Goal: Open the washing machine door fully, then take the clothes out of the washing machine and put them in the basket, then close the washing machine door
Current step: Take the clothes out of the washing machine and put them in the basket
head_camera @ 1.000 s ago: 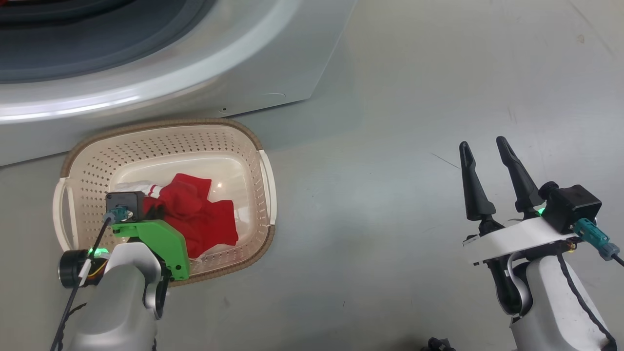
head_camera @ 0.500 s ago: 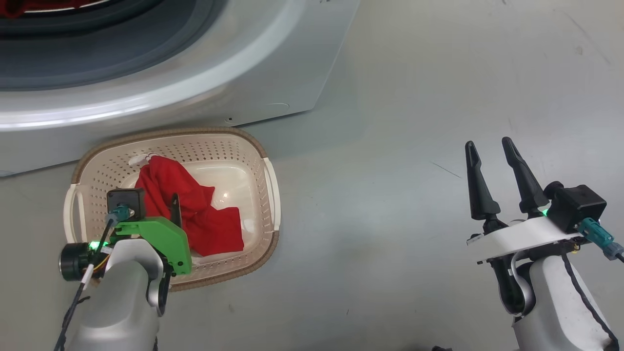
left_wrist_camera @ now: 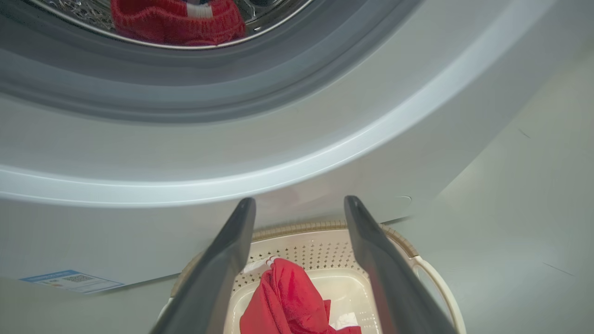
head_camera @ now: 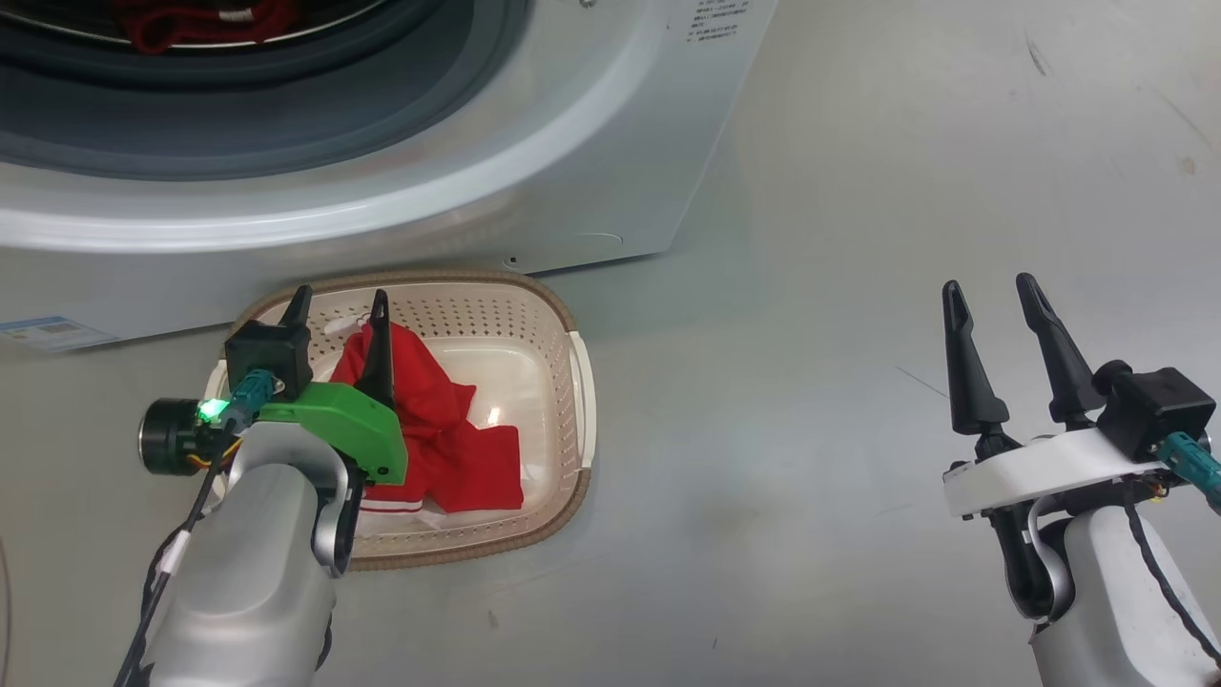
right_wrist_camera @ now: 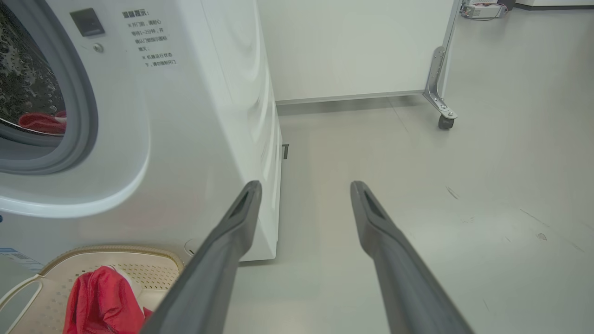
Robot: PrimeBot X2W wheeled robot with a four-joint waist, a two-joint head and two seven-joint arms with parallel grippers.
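Lifting clear of the basket is the step as I read it. My left pincer [head_camera: 341, 298] has its fingers spread wide with nothing between them. The jersey [head_camera: 448, 448] lies heaped in the basket [head_camera: 572, 401], just below the fingers and back toward the wrist. One peak of cloth rises close beside a finger, and I cannot tell whether it touches. I would keep the fingers apart and draw straight up, so no fold hooks on a tip and drags the heap over the rim. The washer [head_camera: 591, 143] fills the space ahead of the tips. Up and ahead, more red cloth [left_wrist_camera: 178, 21] sits at the lip of the drum [left_wrist_camera: 69, 7], so I judge the unloading unfinished. For that reach I would come over the grey gasket [left_wrist_camera: 139, 93] without scraping it and pinch a thick bunched fold, not a thin edge. My right pincer [head_camera: 988, 284], also spread and empty, hangs well off to the right over bare floor [head_camera: 811, 286], and it can wait there.
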